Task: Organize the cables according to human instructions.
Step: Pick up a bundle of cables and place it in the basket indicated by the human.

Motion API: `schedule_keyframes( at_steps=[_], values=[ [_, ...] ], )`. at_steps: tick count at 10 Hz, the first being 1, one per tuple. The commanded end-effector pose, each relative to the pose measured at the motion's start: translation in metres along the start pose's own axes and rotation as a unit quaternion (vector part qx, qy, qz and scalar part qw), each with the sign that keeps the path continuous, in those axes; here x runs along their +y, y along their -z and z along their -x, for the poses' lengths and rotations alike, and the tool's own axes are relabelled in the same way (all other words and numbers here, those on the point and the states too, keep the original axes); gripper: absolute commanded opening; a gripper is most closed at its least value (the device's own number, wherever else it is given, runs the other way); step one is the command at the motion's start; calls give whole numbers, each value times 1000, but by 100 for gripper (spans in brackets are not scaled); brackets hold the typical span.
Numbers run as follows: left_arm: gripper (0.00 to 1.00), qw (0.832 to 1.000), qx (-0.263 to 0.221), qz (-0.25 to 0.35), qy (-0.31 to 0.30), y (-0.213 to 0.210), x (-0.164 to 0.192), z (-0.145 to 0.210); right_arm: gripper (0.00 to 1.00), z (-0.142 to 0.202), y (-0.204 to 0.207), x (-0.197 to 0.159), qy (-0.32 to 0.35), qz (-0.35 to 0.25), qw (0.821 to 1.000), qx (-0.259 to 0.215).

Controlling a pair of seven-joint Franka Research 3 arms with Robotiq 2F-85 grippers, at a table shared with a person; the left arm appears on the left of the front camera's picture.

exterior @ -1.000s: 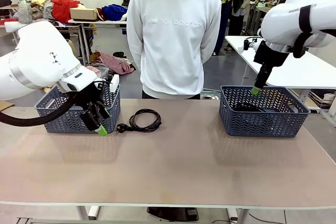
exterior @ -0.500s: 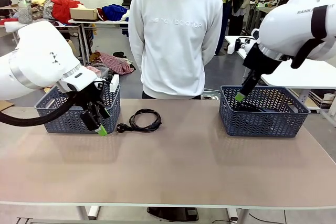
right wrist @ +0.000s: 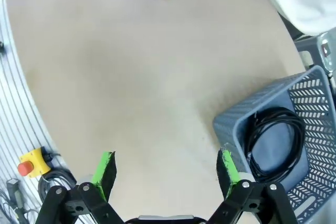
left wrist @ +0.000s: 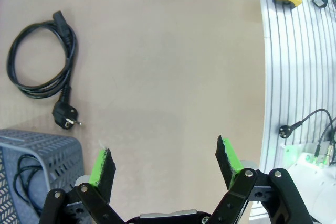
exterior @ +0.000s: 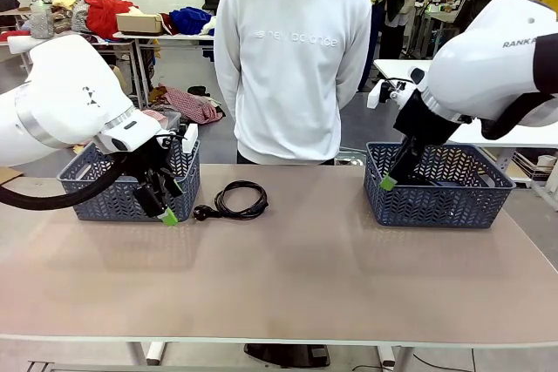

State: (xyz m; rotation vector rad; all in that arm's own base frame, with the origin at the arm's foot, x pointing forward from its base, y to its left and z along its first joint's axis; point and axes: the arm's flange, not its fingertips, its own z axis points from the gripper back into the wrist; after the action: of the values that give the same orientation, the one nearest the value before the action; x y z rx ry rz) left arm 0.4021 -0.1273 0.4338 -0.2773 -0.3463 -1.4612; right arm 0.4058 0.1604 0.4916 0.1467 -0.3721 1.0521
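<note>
Our fingers stand wide apart and empty on both arms: the left gripper (exterior: 166, 208) hangs low in front of the left basket (exterior: 105, 193), the right gripper (exterior: 390, 179) sits over the near left corner of the right basket (exterior: 440, 202).

We judge that we are between cables. One coiled cable (exterior: 237, 199) lies loose on the worktop (exterior: 288, 276), just to the right of the left fingers (left wrist: 102, 163) in the front view. In the left wrist view it lies ahead of them and to the left, plug end (left wrist: 67, 117) nearest.

The next move, as we read it, is for one arm to come down over that loop with its fingers astride the bundle, close on it, and carry it to whichever basket the person (exterior: 292, 58) names. No hand signal is visible, the person's hands being behind the back.

Our count:
- two baskets;
- one cable loose on the worktop;
- one coiled cable (right wrist: 275, 140) in the right basket, beyond the right fingers (right wrist: 227, 165);
- dark cord (left wrist: 26, 179) in the left basket; how many coils we cannot tell.
</note>
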Motion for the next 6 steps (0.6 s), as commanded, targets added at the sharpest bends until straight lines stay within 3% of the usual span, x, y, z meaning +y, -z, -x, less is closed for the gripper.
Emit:
schedule_keyframes(
  at_steps=[1,6],
  values=[
    [100,1000,0,-3,-1,0,-1,0,100,2,3,11,9,-4,1000,-23],
    [100,1000,0,-3,-1,0,-1,0,100,-2,1,10,-6,-6,1000,-5]
  ],
)
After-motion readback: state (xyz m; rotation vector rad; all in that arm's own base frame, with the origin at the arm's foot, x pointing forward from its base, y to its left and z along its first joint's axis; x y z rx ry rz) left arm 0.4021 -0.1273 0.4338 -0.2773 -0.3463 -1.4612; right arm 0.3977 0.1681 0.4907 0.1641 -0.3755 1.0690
